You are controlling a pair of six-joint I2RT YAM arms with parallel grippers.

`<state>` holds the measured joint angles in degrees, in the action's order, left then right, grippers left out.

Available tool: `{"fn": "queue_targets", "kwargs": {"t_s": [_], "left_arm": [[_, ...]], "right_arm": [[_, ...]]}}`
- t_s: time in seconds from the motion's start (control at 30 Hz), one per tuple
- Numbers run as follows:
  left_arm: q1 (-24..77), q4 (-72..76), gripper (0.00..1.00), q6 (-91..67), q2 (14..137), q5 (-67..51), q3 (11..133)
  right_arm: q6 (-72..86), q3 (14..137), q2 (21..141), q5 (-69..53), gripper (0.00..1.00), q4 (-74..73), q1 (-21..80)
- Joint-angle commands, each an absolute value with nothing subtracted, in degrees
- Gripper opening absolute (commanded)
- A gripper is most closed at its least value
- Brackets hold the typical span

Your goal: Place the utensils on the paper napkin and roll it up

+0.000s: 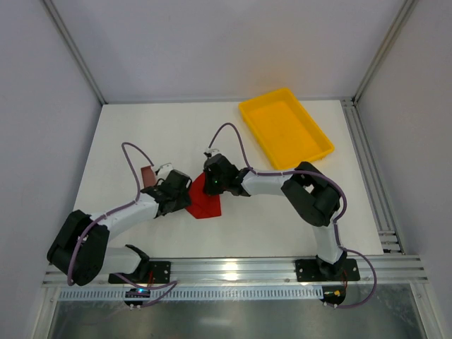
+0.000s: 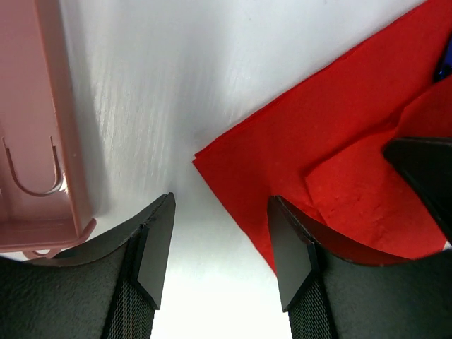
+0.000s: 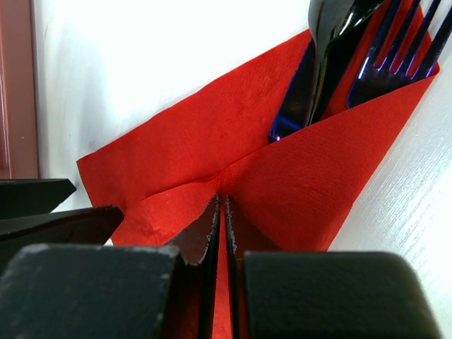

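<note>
The paper napkin (image 1: 205, 207) lies red on the white table between both arms, one flap folded over the utensils. In the right wrist view a black spoon (image 3: 332, 42) and a blue-purple fork (image 3: 395, 49) stick out from under that flap of the napkin (image 3: 212, 134). My right gripper (image 3: 224, 205) is shut, its tips pinching the folded flap where the creases meet. My left gripper (image 2: 220, 212) stands open low over the table at the napkin's (image 2: 332, 141) left corner, its right finger (image 2: 293, 247) over the red edge and nothing gripped.
A yellow tray (image 1: 286, 127) sits at the back right. A small brownish-red open box lies just left of my left gripper, seen pinkish close by in the left wrist view (image 2: 35, 127). The right gripper's dark finger (image 2: 424, 169) shows at that view's right edge.
</note>
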<state>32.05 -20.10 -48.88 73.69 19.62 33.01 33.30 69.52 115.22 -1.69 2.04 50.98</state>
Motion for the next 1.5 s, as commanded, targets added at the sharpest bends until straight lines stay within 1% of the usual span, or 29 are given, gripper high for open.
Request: {"fn": "queue_targets", "kwargs": {"t_s": [0.0, 0.13, 0.27, 0.3, 0.4, 0.53, 0.77, 0.93, 1.17, 1.3, 1.4, 1.47], "left_arm": [[31.7, -21.6, 0.59, -49.6, 75.0, 22.8, 35.8], [31.7, -20.3, 0.59, -50.2, 76.1, 23.1, 35.9], [31.8, -14.2, 0.57, -50.5, 76.4, 15.1, 33.1], [31.8, -12.8, 0.55, -51.1, 76.1, 13.8, 32.1], [31.9, -7.5, 0.54, -54.0, 73.7, 10.0, 28.1], [32.0, -4.4, 0.54, -55.7, 69.9, 7.9, 25.7], [32.1, 1.2, 0.55, -55.7, 64.0, 7.5, 23.5], [32.1, 4.0, 0.54, -55.0, 62.6, 7.2, 21.9], [32.1, 1.9, 0.54, -54.1, 62.9, 10.3, 21.8], [32.1, 0.7, 0.53, -52.7, 65.1, 12.8, 22.9], [32.1, 0.3, 0.49, -51.6, 66.6, 12.9, 24.1], [32.1, 0.8, 0.44, -51.4, 66.8, 13.2, 24.1]], "right_arm": [[32.7, 67.9, 114.3, -2.0, 0.07, -1.7, 51.2], [32.7, 67.8, 114.3, -2.0, 0.07, -1.7, 51.2], [32.7, 67.9, 114.3, -1.9, 0.07, -1.5, 51.2], [32.6, 67.9, 114.3, -1.9, 0.07, -1.6, 51.2], [32.7, 67.9, 114.1, -2.0, 0.07, -1.6, 51.2], [32.9, 67.6, 114.0, -2.2, 0.07, -1.3, 51.2], [32.9, 68.0, 114.3, -2.5, 0.07, -1.2, 51.1], [32.9, 68.2, 114.3, -2.5, 0.07, -1.4, 51.1], [32.9, 68.4, 114.3, -2.9, 0.07, -1.5, 51.1], [32.8, 68.0, 114.1, -3.3, 0.07, -1.1, 51.2], [32.9, 67.6, 113.7, -3.3, 0.07, -0.8, 51.1], [32.9, 67.5, 113.7, -3.3, 0.07, -0.7, 51.1]]}}
